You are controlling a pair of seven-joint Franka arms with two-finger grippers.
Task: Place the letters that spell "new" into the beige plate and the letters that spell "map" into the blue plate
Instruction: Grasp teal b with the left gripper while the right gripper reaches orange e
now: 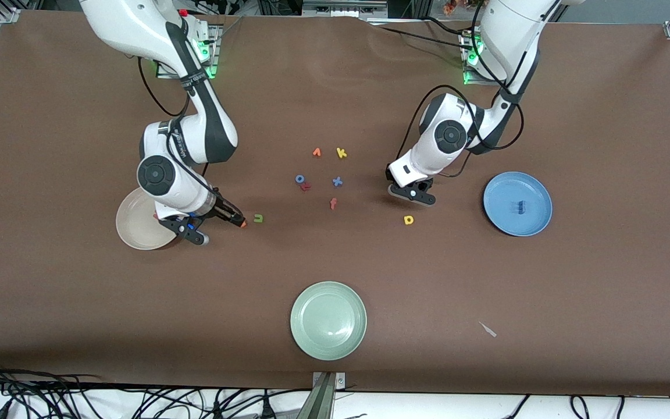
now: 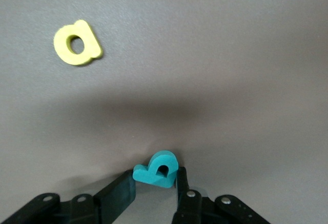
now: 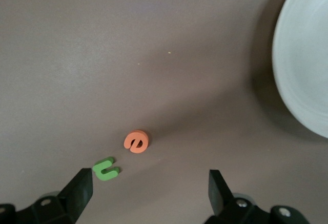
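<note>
My left gripper [image 1: 412,196] [image 2: 156,183] is shut on the teal p [image 2: 159,170] low over the cloth. In the front view the p is hidden under the hand. The yellow a [image 1: 409,220] [image 2: 77,43] lies just nearer the camera. The blue m [image 1: 520,206] lies in the blue plate [image 1: 501,218]. My right gripper [image 1: 218,228] [image 3: 148,180] hangs open beside the beige plate [image 1: 134,230] [image 3: 307,65]. The green n [image 1: 258,218] [image 3: 106,168] lies by one fingertip, the orange e [image 1: 243,224] [image 3: 136,141] just past it. A salmon-red bit [image 1: 155,216], half hidden, lies in the beige plate.
Mid-table lie an orange v [image 1: 316,152], a yellow k [image 1: 341,153], a blue o [image 1: 299,179], a dark red r [image 1: 306,187], a blue x [image 1: 337,181] and a red letter [image 1: 332,203]. A pale green plate [image 1: 328,343] sits near the front edge.
</note>
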